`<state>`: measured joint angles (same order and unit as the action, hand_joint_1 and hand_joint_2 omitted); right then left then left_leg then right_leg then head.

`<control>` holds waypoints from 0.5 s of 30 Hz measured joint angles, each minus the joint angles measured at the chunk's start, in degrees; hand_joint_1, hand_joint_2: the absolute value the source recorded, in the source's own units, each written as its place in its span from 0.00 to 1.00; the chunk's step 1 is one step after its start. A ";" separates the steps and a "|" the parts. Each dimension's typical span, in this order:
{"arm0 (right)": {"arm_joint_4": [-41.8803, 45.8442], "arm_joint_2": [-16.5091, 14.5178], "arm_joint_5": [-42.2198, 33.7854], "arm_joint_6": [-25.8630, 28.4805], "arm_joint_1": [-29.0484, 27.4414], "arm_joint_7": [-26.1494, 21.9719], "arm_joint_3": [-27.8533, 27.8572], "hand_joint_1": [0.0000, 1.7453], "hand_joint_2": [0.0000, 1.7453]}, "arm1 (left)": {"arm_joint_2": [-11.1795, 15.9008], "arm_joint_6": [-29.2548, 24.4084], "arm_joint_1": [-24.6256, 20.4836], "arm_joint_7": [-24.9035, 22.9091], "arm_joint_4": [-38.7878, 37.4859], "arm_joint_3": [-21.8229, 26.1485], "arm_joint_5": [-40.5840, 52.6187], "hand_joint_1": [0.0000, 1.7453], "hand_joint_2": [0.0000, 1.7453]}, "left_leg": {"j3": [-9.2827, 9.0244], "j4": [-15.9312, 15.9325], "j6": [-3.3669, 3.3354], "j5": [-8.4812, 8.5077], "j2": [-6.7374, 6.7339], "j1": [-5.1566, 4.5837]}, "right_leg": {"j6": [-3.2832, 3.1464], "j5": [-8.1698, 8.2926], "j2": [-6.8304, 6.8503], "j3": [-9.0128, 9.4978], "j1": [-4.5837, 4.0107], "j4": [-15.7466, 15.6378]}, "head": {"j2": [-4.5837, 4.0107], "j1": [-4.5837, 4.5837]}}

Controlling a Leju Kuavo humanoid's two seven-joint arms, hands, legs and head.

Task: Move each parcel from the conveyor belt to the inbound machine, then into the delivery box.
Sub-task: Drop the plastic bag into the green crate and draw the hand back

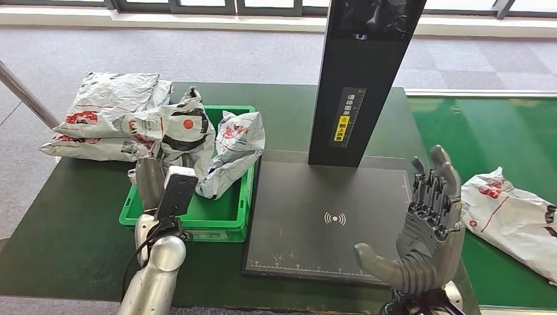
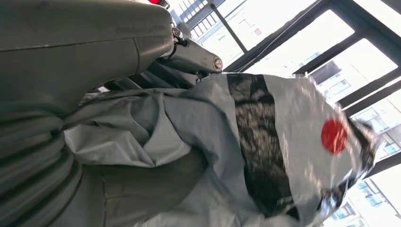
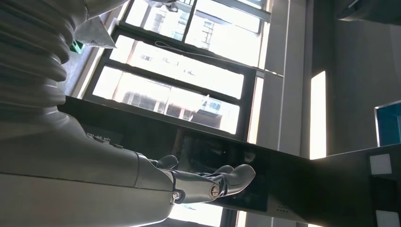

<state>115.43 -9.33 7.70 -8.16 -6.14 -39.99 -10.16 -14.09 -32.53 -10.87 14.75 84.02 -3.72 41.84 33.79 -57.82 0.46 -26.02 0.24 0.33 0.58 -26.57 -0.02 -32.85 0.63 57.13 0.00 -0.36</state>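
A dark green table (image 1: 79,223) is set on grey carpet (image 1: 217,52), with windows (image 3: 189,71) seen behind. The black inbound machine (image 1: 328,216) is flanked by the green conveyor belt (image 1: 479,131), where one parcel (image 1: 512,213) is left lying. A grey parcel with a red dot (image 1: 174,131) is gripped by the left hand (image 1: 154,177) over the green delivery box (image 1: 230,213), another bag (image 1: 233,151) leaning inside. More bags (image 1: 108,115) are stacked beyond. The right hand (image 1: 430,223) is held open, fingers spread, above the machine's edge.
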 joint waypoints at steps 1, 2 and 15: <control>-0.07 0.00 -0.05 -0.10 0.09 0.02 0.00 0.00 1.00 | 0.01 -0.12 0.01 0.06 0.01 0.00 0.12 0.00 0.25 | 0.00 0.00 0.00 0.00 0.00 0.00 | 0.00 0.00 0.00 0.00 0.00 0.00 | 0.00 0.00; -0.15 0.00 -0.11 -0.20 0.18 0.05 0.00 0.00 1.00 | 0.01 -0.27 0.04 0.15 0.03 0.00 0.26 0.00 0.00 | 0.00 0.00 0.00 0.00 0.00 0.00 | 0.00 0.00 0.00 0.00 0.00 0.00 | 0.00 0.00; -1.32 -0.02 -0.80 -0.96 1.36 0.69 0.55 0.00 1.00 | 0.40 6.33 0.87 -0.88 1.70 -4.09 3.47 0.00 0.00 | 0.00 0.00 0.00 0.00 0.01 0.00 | 0.00 0.00 0.02 0.00 0.00 -0.01 | 0.00 -0.01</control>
<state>114.10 -9.35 6.90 -9.11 -4.78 -39.30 -9.61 -13.68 -26.20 -10.00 13.87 85.73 -7.80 45.31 33.79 -57.82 0.46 -26.02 0.26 0.33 0.58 -26.57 0.01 -32.85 0.63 57.12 0.00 -0.37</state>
